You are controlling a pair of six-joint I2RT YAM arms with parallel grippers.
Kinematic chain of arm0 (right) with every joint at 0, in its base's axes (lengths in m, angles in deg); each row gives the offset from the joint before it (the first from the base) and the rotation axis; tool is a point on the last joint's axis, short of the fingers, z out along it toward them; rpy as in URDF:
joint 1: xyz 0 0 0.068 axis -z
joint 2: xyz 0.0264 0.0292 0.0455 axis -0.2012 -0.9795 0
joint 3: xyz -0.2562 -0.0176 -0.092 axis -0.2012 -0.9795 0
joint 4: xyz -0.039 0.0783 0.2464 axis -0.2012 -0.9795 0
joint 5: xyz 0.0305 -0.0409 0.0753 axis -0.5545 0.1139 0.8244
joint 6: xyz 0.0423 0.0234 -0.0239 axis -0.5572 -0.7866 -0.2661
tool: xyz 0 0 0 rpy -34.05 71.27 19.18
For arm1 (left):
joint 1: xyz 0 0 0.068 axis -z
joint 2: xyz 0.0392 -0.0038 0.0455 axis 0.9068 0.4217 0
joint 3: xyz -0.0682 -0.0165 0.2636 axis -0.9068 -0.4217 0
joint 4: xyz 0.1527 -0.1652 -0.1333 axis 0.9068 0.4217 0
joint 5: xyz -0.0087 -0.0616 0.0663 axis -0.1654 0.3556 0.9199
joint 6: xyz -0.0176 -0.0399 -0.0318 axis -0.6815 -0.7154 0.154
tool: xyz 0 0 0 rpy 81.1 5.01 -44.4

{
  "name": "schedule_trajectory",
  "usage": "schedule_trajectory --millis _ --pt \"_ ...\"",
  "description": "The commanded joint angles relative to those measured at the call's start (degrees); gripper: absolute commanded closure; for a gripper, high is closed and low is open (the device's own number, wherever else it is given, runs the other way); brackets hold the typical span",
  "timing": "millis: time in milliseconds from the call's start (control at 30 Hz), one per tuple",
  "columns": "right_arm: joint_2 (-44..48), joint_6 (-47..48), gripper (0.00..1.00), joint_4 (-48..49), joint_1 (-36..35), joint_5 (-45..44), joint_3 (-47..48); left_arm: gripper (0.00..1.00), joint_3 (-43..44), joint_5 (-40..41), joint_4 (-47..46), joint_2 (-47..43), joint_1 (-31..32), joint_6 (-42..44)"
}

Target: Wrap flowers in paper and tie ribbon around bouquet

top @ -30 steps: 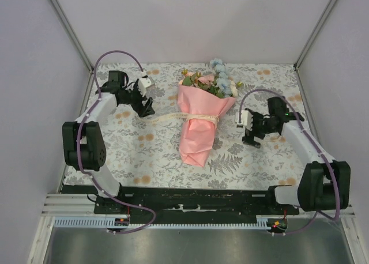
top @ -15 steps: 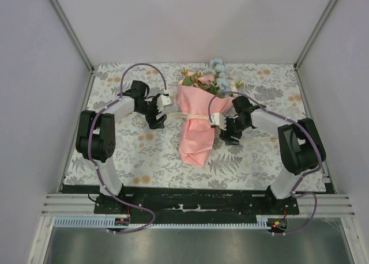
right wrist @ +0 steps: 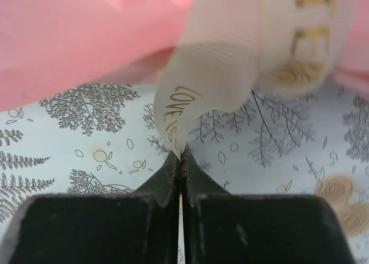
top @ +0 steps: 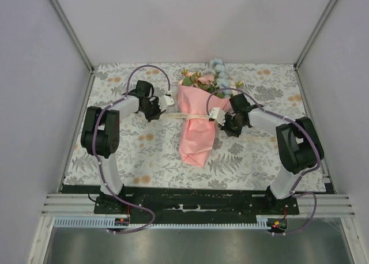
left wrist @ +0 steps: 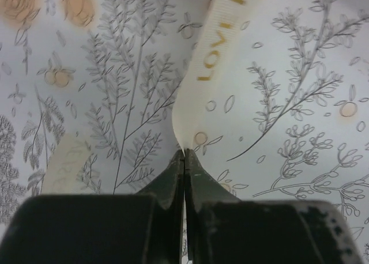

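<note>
The bouquet lies mid-table: salmon-pink paper [top: 194,134] rolled into a cone round the flowers [top: 209,79], whose pink, blue and white blooms stick out at the far end. A cream ribbon [top: 196,116] with gold lettering crosses the cone's waist. My left gripper [top: 162,113] sits just left of the cone, shut on the ribbon's left end [left wrist: 216,74]. My right gripper [top: 219,121] sits just right of the cone, shut on the ribbon's right end [right wrist: 190,108], with the pink paper [right wrist: 86,39] close in front of it.
A floral-printed tablecloth [top: 138,154] covers the table. Purple cables [top: 149,69] arch over both arms. Grey walls and metal posts enclose the back and sides. A black rail [top: 190,198] with the arm bases runs along the near edge.
Both arms moved down and slightly inward beside the bouquet's waist. Both grippers went from open to shut, each pinching one end of the ribbon.
</note>
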Motion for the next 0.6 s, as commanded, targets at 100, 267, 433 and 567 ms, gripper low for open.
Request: schedule_trajectory --millis 100,267,433,567 --pt "8.3 -23.9 1.00 5.8 1.6 -9.3 -3.5 0.98 -7.6 9.1 -18.6 -8.6 -4.0 -34.8" --pt "11.5 -33.7 1.00 5.6 1.6 -8.9 -5.1 0.98 -12.6 9.3 -23.0 -13.3 -4.1 -47.4" --pt "9.9 -32.2 1.00 4.5 1.7 -7.5 -3.9 0.98 -14.0 -9.4 -16.6 -13.6 -3.6 -24.2" --pt "8.2 -30.2 1.00 4.4 1.6 -6.6 -2.7 0.65 -11.3 -14.6 -11.1 -11.6 -3.1 -8.0"
